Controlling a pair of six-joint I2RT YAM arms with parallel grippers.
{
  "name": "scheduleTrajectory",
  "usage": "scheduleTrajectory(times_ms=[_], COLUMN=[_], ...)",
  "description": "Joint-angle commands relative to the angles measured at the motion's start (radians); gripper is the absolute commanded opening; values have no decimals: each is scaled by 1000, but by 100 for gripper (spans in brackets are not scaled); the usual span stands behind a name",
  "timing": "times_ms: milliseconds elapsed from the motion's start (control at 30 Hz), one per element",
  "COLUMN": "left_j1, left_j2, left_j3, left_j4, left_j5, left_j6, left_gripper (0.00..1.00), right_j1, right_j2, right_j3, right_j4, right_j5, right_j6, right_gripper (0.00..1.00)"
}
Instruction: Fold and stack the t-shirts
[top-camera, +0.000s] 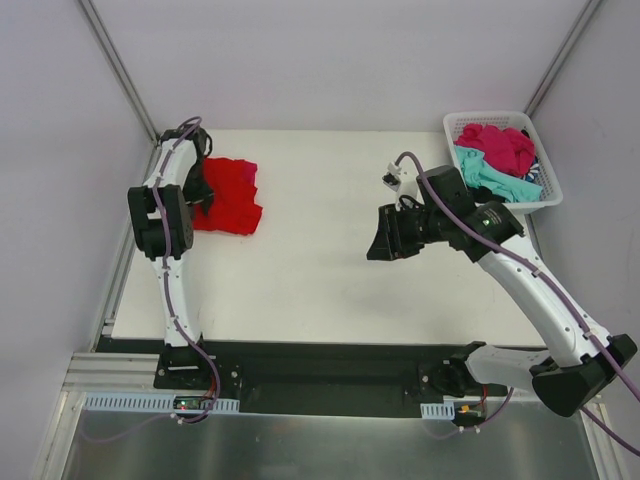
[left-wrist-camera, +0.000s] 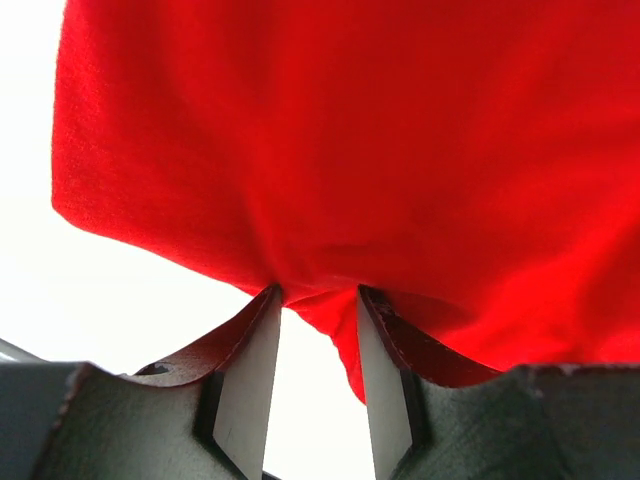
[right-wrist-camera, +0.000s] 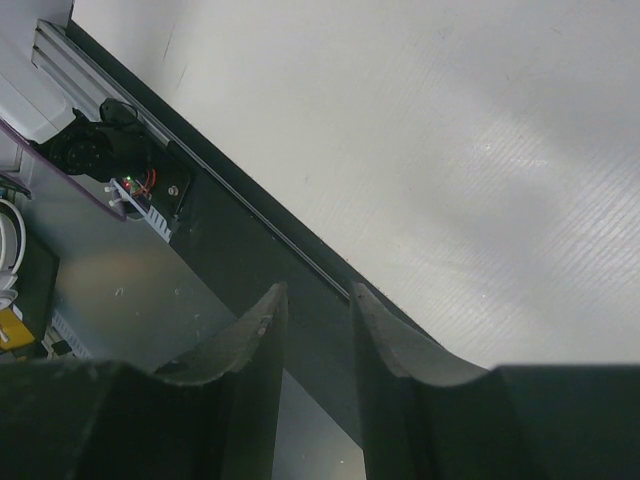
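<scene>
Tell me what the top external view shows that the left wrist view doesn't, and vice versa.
Only top external: the white basket holding a pink t-shirt and a teal t-shirt, and the right gripper over the white table. Only left wrist: the left gripper with a bunched fold between its fingertips. Both: the red t-shirt lying on the table.

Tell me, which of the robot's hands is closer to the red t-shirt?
Left. The left hand is on the red t-shirt at its edge, pinching a fold of it. The right hand hangs over the table, well apart, nearer the basket.
</scene>
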Motion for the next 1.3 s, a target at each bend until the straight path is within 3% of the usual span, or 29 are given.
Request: scheduleTrajectory(times_ms=[0,133,600,833,1267], left_j1=[-18,-17,-17,11,62], left_j2=[-116,-59,109,233,208], left_j3=[120,191,211,376,404], left_j4=[-44,-76,3,-35,116], left_j5=[60,60,89,80,112], left_j6=[-11,-5,-8,15,70], left_gripper=[36,36,36,36,36], right_j1=[3,5,5,5,2], right_j2=[-5,-19,-26,-31,-74], right_j3=[14,-15,-31,-55,-106], right_j4=[-2,4,-6,-5,4], right_j5=[-23,-25,-18,-12,-23], right_j6=[-7,-5,-5,-5,12], right_gripper=[34,35,35,34,34])
